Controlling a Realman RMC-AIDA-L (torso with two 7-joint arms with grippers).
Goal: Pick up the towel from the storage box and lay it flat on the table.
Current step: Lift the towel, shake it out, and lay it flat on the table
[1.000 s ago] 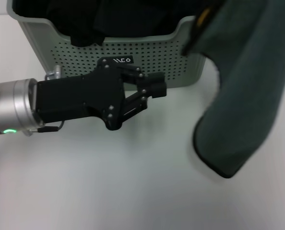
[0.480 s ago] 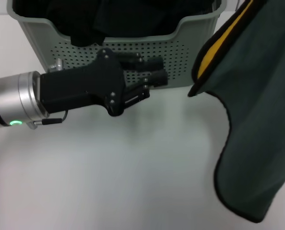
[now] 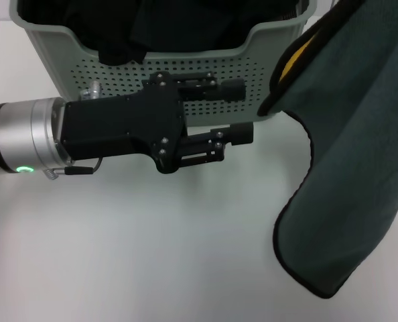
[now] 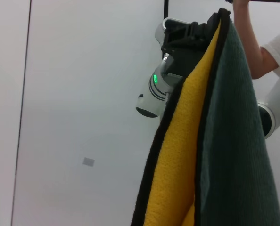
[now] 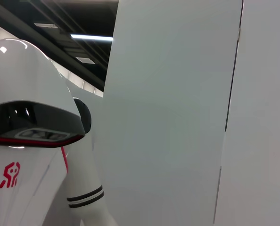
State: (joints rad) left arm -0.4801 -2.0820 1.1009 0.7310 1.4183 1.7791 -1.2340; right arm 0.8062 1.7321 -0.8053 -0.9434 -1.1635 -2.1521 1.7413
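The dark green towel point(image 3: 356, 154) hangs in the air at the right, in front of the storage box's right end, its lower edge just above the table point(image 3: 152, 255). Its yellow reverse point(image 3: 299, 57) shows at a fold. In the left wrist view my right gripper point(image 4: 214, 21) is shut on the top edge of the hanging towel point(image 4: 225, 141). My left gripper point(image 3: 242, 111) is open and empty, in front of the storage box point(image 3: 118, 74), its fingertips a little left of the towel's edge.
Black fabric point(image 3: 172, 23) fills the storage box. A person's arm point(image 4: 253, 44) shows behind the towel in the left wrist view. The right wrist view shows only a white robot head point(image 5: 31, 117), wall panels and a dark ceiling with lights.
My left gripper has opened its fingers and shifted right toward the towel. The hanging towel has swung, its lower edge moving left and up a little.
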